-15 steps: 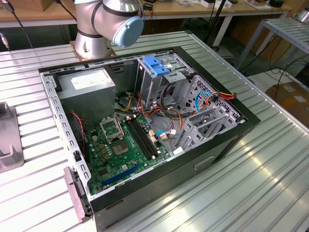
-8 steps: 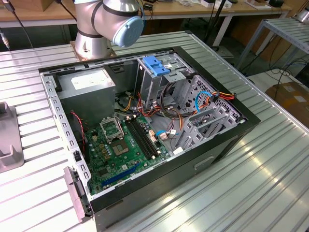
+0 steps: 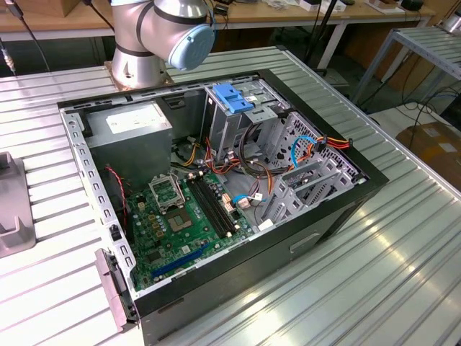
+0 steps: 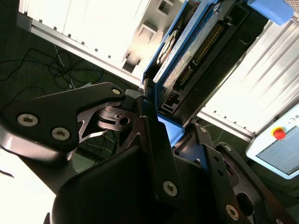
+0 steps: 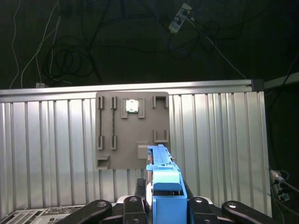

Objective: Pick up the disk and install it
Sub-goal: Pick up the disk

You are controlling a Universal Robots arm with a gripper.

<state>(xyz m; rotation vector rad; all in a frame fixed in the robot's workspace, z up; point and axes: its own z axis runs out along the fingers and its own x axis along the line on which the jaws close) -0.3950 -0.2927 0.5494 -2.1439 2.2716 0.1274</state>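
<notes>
In both wrist views my gripper [image 5: 163,198] is shut on the disk [image 5: 160,158], a grey-metal drive with blue side rails, gripped at one end. In the first wrist view the disk sticks out edge-on from between the fingers, lifted above a grey holder plate [image 5: 132,130] on the ribbed table. In the second wrist view the disk [image 4: 191,51] shows its connector pins and a blue rail running away from the gripper [image 4: 170,123]. In the exterior view the open computer case [image 3: 338,216] lies on the table, with the arm's base joint [image 3: 166,29] behind it.
Inside the case are a green motherboard [image 3: 180,216], a grey power-supply box [image 3: 133,126], a drive cage with a blue tab [image 3: 234,97] and metal bays [image 3: 306,180] among loose cables. A grey fixture [image 3: 11,209] sits at the exterior view's left. A pendant with a red button [image 4: 279,134] lies nearby.
</notes>
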